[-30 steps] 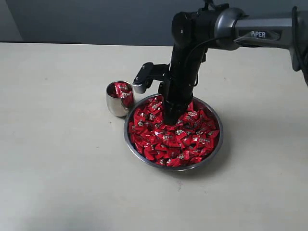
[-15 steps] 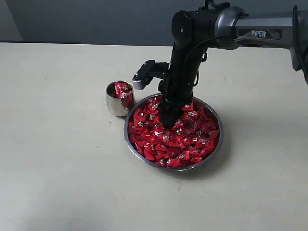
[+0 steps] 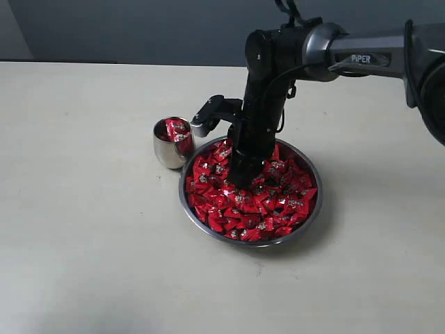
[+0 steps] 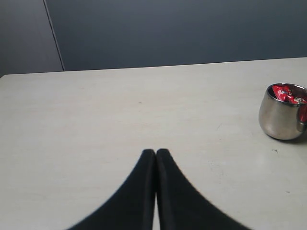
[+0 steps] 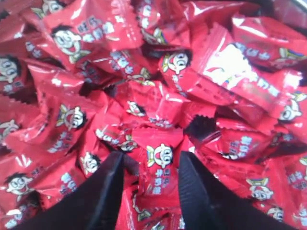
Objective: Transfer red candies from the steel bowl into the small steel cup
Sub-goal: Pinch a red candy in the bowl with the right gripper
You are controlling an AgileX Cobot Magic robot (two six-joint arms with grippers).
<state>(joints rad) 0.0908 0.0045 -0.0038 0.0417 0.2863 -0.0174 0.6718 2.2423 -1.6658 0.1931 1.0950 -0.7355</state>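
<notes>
The steel bowl (image 3: pixel 312 216) sits mid-table, heaped with red candies (image 3: pixel 272 202). My right gripper (image 3: pixel 240 178) points straight down into the pile at the bowl's left-centre. Seen from the right wrist, the right gripper (image 5: pixel 151 162) has its two black fingers part open on either side of one red candy (image 5: pixel 161 165) amid the heap. The small steel cup (image 3: pixel 169 147) stands just left of the bowl, touching its rim, with a few red candies inside. The left wrist view shows the cup (image 4: pixel 279 118) off to the side and my left gripper (image 4: pixel 156 152) shut and holding nothing, well above bare table.
The pale table (image 3: pixel 83 229) stretches around the bowl and cup. A dark wall (image 3: pixel 139 28) runs behind the far edge. The right arm's wrist camera mount (image 3: pixel 208 113) hangs close above the cup's rim.
The right arm has moved slightly down and its gripper tip has shifted a little lower within the candy pile. Cup and bowl have not moved.
</notes>
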